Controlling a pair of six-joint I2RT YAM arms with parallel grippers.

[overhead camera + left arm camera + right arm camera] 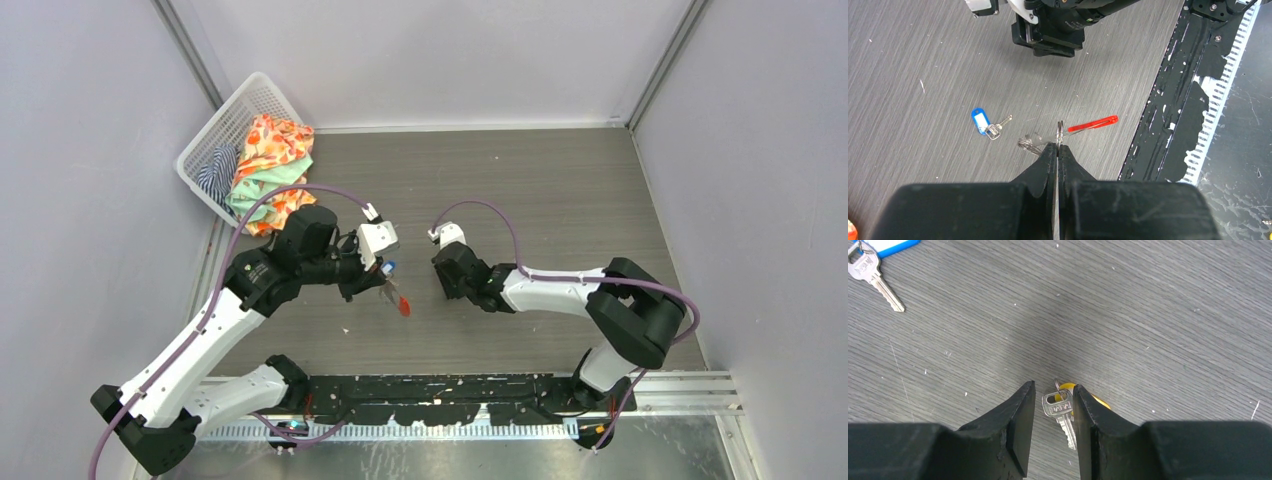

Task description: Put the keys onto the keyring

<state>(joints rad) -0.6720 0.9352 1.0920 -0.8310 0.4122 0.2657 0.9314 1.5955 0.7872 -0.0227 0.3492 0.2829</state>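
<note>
Currently, three entries are being listed.

1. The keyring [1060, 131] is being pinched at its grey ring by the left gripper [1058, 147], whose fingers are being pressed fully together. The red oval tag [1093, 123] is being left to stick out sideways, edge-on. The ring is being held around the middle of the tabletop [520, 180], a little toward the near edge. Judged reason: it is being presented steady so that a key can be threaded on.

2. The yellow-headed key [1059, 407] is being straddled by the right gripper [1053, 390], whose jaws are being shown narrowly apart. A gap is being seen on one side of the key. Contact on the other side cannot be told, and no firm grip is being shown.

3. The blue-headed key [985, 122] is being left flat on the tabletop, near the keyring but apart, and is being touched by neither gripper. Judged progress: neither key is yet on the ring.
</note>
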